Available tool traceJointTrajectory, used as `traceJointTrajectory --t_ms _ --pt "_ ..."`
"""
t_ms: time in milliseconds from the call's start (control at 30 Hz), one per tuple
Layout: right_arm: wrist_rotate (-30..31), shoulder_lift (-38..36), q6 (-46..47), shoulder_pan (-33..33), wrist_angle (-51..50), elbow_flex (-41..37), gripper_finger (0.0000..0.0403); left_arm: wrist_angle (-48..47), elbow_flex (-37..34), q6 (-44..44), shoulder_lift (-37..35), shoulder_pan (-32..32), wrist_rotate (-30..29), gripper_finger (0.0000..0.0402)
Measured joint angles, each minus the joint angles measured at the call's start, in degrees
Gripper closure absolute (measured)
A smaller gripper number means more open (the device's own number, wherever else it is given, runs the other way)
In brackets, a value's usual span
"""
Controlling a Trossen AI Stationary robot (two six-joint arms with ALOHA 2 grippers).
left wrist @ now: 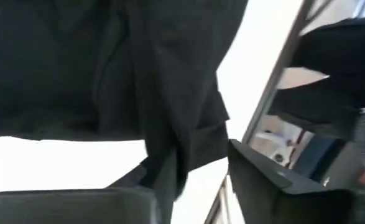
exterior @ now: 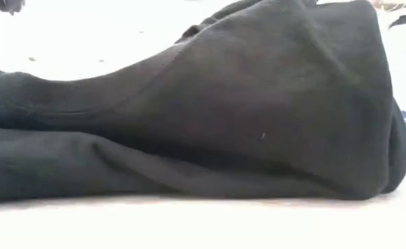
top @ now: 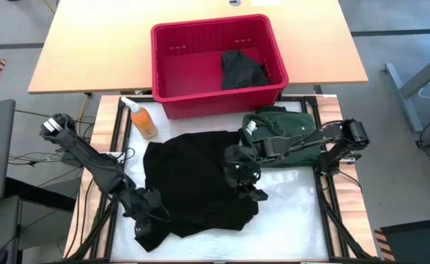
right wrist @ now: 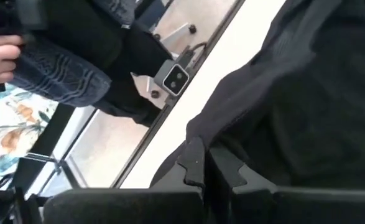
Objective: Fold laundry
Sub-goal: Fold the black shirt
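Lying crumpled between both claws: black garment (top: 196, 180), white table (top: 295, 192) bare beyond the right claw (top: 245, 183). Right claw clenched, seemingly pinching cloth edge. Left claw (top: 147, 213) at garment's corner, jaws apart.

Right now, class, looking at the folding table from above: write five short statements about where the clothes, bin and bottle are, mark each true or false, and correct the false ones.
1. The red bin holds a dark garment. True.
2. A black garment is spread on the work surface. True.
3. The green shirt lies inside the bin. False: it lies outside, in front of the bin, under the right arm.
4. An orange bottle stands left of the black garment. True.
5. The right gripper is over the bin. False: it is at the black garment's right edge.
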Motion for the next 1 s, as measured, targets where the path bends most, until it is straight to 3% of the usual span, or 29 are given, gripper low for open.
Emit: traceJointTrajectory --t_ms 233,333,433,600,700,867,1000 --pt "-0.14 0.71 -1.02 -3.30 0.81 0.00 0.0381 -1.25 0.02 0.81 -10.40 1.77 -4.72 0.0206" --pt "0.40 0.85 -0.86 -4.28 0.65 0.00 0.0381 0.05 0.02 3.97 -12.93 2.46 -13.23 0.0204" --pt "2.25 0.84 -0.12 -4.43 0.74 0.00 0.0381 8.32 0.06 14.48 -11.40 5.39 -22.73 0.0206" --pt "3.56 0.84 1.52 -4.68 0.76 0.00 0.0381 21.03 0.09 31.79 -4.26 16.50 -24.78 0.0207" --pt "4.33 0.84 1.60 -4.33 0.63 0.00 0.0381 31.93 0.09 38.97 1.49 23.26 -20.67 0.0207" --pt "5.04 0.84 3.02 -4.27 0.32 0.00 0.0380 52.76 0.09 42.01 12.57 29.82 -3.83 0.0207" --pt "5.72 0.84 3.11 -4.27 -0.90 0.00 0.0380 60.38 0.07 42.05 18.16 31.32 -3.00 0.0207"
